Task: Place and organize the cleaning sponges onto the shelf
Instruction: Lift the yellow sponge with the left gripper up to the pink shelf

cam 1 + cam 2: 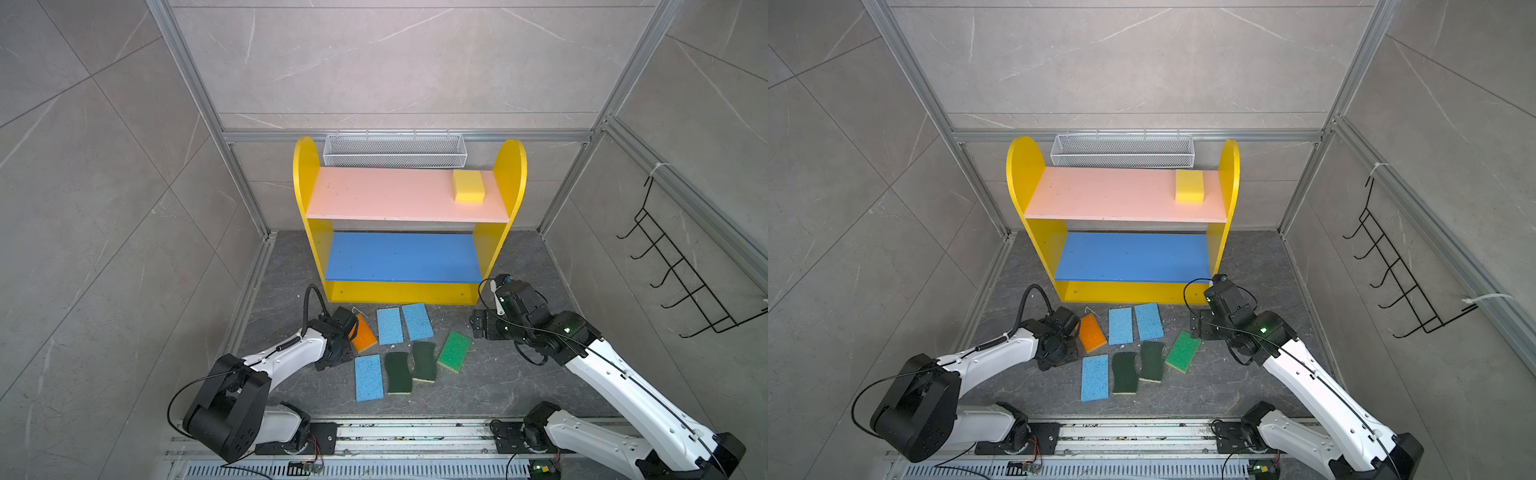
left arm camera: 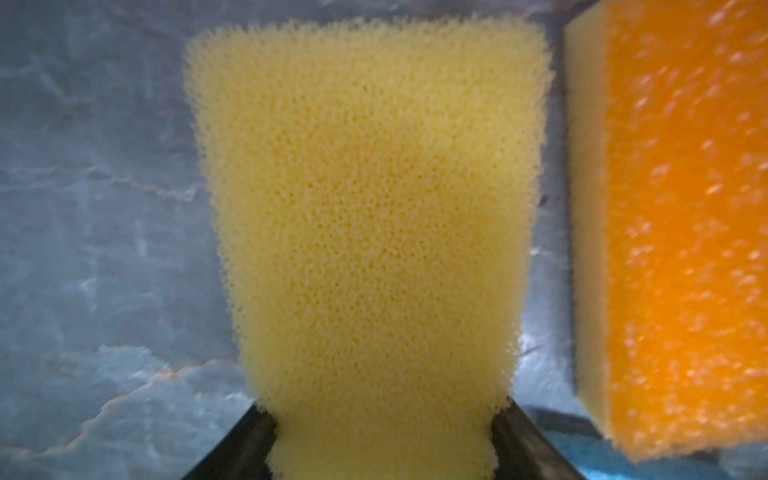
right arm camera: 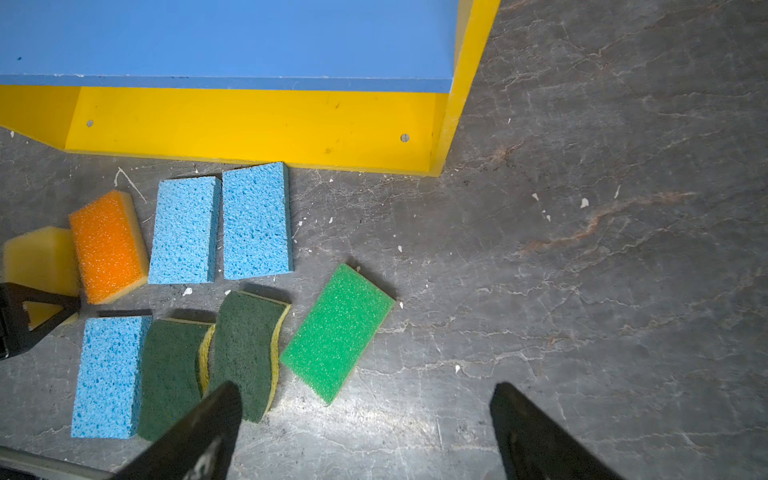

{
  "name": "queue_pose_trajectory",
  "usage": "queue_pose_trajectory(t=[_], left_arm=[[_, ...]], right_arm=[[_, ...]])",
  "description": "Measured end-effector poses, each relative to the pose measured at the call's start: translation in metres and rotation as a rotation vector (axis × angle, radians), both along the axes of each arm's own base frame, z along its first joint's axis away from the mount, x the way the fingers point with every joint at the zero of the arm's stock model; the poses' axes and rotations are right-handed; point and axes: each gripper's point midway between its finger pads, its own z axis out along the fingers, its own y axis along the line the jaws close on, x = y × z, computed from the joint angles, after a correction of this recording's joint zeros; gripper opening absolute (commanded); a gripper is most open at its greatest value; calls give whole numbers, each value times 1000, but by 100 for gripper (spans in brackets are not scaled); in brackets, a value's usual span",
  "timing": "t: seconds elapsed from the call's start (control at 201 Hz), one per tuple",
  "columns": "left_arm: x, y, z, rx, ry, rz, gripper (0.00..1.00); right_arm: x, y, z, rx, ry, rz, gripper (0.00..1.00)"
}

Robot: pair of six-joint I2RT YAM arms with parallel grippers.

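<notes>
Both top views: the left wrist hides the yellow sponge (image 2: 365, 208); only the wrist views show it. Left gripper (image 2: 382, 419) pinches its near end, foam squeezed narrow, down by the floor (image 3: 582, 291). Orange-topped sponge (image 1: 364, 332) just beside, at 3 o'clock. Left forearm low, reaching toward 2 o'clock. Right gripper (image 3: 365, 392) spread wide over bare floor; green-topped sponge (image 1: 455, 351) at 8 o'clock. Shelf (image 1: 309, 249) at 12 o'clock.

The shelf (image 1: 305, 174) is yellow, with a pink upper board (image 1: 374, 193) and a blue lower board (image 1: 399, 257). There is a bright yellow sponge (image 1: 468, 187), a pale yellow sponge (image 2: 365, 208), an orange-topped sponge (image 1: 365, 332), three light-blue sponges (image 1: 390, 325), two dark-green scourers (image 1: 398, 372) and a speckled green sponge (image 1: 455, 351). The counter (image 1: 478, 395) is dark grey with pale veins.
</notes>
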Motion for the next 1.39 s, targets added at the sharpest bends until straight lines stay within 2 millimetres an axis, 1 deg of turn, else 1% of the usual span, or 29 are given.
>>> queue_pose_trajectory(t=[0.124, 0.224, 0.398, 0.587, 0.692, 0.811, 0.941, 1.001, 1.105, 1.205, 1.389], left_arm=[[-9, 5, 17, -11, -16, 1, 63], [-15, 8, 39, -27, -40, 0, 62], [-13, 6, 94, -78, -127, -2, 61], [-16, 2, 156, -125, -209, -35, 60], [-18, -5, 190, -132, -239, -93, 59], [-19, -19, 222, -123, -259, -178, 59], [-15, -36, 258, -112, -289, -265, 59], [-11, -42, 281, -103, -318, -299, 59], [-1, -45, 317, -76, -373, -332, 58], [12, -52, 354, -97, -471, -353, 58], [23, -61, 402, -130, -603, -409, 59]], right_arm=[[0, 0, 0, 0, 0, 0, 95], [0, 0, 0, 1, 0, 1, 95], [-1, 3, 0, 12, 8, 11, 94], [-4, 4, 3, 28, 0, 18, 94], [-5, 3, 6, 37, -10, 20, 94], [-7, 3, 7, 39, -8, 21, 94], [-7, 3, 7, 41, -8, 23, 94], [-8, 2, 8, 42, -10, 23, 94], [-10, 1, 9, 42, -13, 26, 94], [-13, -1, 11, 39, -18, 32, 94], [-18, -4, 13, 34, -25, 40, 94]])
